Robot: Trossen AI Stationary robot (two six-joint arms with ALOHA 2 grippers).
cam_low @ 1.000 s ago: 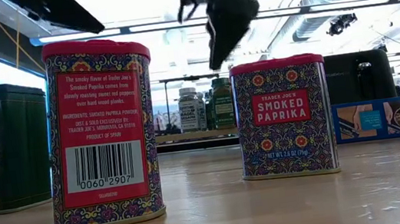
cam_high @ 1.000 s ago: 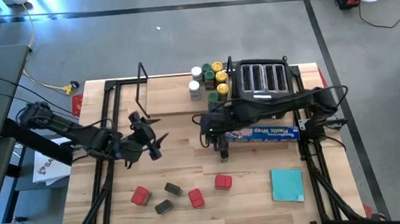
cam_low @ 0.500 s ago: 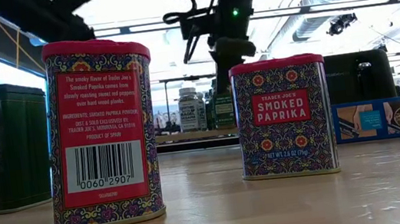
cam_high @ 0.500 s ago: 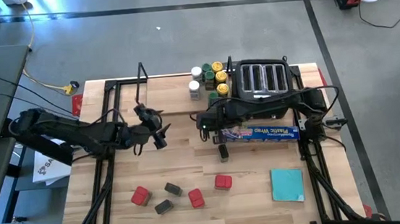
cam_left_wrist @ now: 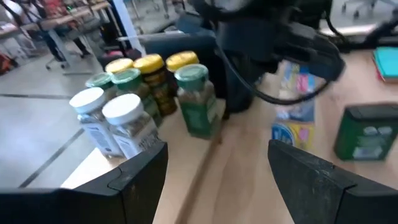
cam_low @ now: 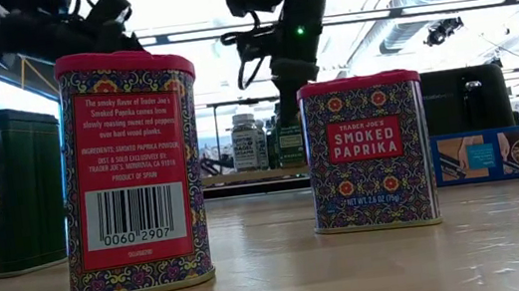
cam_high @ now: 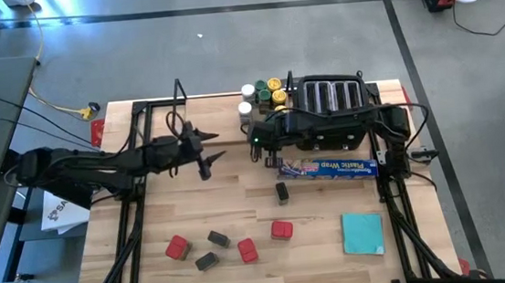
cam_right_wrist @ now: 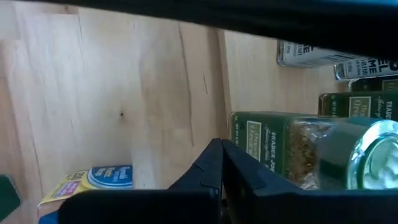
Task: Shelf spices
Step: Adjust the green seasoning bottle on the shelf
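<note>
Right hand (cam_high: 266, 138), fingers together and empty, has retreated to the jars (cam_high: 267, 99); dark tin (cam_high: 282, 192) sits unshelved on tabletop (cam_high: 237, 179). Left hand (cam_high: 200, 152) apart, empty.

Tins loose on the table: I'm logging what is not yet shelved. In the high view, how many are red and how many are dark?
Red tins: 3
Dark tins: 3
Total: 6

bright overhead ceiling glare in low view, even daylight above, left wrist view motion-blurred
</note>
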